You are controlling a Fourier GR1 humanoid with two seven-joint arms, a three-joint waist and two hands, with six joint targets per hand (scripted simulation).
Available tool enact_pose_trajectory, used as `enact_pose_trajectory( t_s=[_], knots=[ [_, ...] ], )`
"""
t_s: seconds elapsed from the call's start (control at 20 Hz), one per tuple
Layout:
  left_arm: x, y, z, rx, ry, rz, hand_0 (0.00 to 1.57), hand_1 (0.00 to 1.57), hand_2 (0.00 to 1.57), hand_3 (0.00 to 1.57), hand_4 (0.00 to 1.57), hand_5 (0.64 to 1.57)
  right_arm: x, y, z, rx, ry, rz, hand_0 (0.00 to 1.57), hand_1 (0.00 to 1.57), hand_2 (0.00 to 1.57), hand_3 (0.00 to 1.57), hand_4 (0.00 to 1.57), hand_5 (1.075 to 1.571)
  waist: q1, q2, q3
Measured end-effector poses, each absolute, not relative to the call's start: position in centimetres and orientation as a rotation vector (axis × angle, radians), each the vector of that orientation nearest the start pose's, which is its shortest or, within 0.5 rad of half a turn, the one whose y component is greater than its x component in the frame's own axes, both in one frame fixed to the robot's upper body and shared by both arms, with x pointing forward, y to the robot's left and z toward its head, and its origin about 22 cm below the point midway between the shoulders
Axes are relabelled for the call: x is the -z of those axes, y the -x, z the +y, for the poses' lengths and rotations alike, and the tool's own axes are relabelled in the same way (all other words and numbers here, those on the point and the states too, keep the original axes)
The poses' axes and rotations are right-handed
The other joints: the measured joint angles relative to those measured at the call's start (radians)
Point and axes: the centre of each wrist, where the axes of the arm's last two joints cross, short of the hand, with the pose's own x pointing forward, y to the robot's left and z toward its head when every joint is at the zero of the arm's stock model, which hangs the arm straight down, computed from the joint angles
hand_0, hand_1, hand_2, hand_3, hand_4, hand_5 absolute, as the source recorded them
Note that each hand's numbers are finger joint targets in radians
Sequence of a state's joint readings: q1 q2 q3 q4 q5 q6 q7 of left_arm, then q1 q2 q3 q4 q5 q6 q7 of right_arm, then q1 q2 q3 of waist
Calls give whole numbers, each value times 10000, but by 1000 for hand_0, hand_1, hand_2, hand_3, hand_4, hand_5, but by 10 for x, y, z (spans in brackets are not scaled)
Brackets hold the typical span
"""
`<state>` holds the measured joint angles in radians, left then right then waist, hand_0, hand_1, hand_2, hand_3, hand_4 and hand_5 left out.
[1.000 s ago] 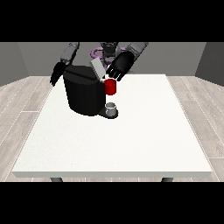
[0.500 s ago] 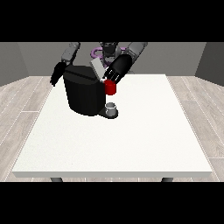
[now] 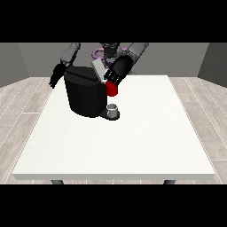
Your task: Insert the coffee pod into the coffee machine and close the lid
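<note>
Across the white surface (image 3: 133, 142), in the front view, we see the robot at the top, both arms reaching towards a black coffee machine (image 3: 86, 95) that stands on the far left part of the surface. Its lid (image 3: 99, 69), a pale grey flap, is tilted up at the top of the machine, so the machine is not yet closed. We see the hand at the view's right (image 3: 116, 73) lying just beside that lid, over the machine's top front corner, with its dark fingers bent downwards towards a red thing at the machine (image 3: 112, 89); whether they pinch anything we cannot tell. Below the red thing a small grey cup (image 3: 113, 108) stands on the machine's base plate, touching it. We see the hand at the view's left (image 3: 56, 76) hanging behind the machine's far edge, apart from the lid, its fingers pointing down and looking relaxed, holding nothing. As for the coffee pod, it is the red thing under the hand at the view's right. Wooden floor (image 3: 20, 111) shows on both sides of the surface, with grey walls behind the robot.
</note>
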<state>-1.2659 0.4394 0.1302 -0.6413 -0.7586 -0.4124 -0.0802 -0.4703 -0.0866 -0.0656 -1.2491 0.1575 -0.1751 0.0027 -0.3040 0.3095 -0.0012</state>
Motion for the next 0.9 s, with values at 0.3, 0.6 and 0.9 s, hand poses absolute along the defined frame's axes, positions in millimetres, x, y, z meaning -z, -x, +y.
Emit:
enact_pose_trajectory(
  t_s=[0.3,0.6,0.9],
  knots=[
    [-279,-462,247,11020,-6802,-15963,1241,1241,1255,1199,290,1571,-62,-350,-202,-1168,2478,-17132,0,0,0,0,145,1571,-96,33,6],
    [-277,-461,248,11446,-7514,-16025,1210,1210,1220,1093,0,1571,-58,-348,-206,-1122,2540,-17226,0,0,0,0,0,1571,-61,122,18],
    [-279,-461,249,11924,-8195,-15990,1096,1096,1127,990,0,1571,-61,-349,-210,-1151,2593,-17248,0,0,0,0,0,1571,-112,283,29]
  ],
)
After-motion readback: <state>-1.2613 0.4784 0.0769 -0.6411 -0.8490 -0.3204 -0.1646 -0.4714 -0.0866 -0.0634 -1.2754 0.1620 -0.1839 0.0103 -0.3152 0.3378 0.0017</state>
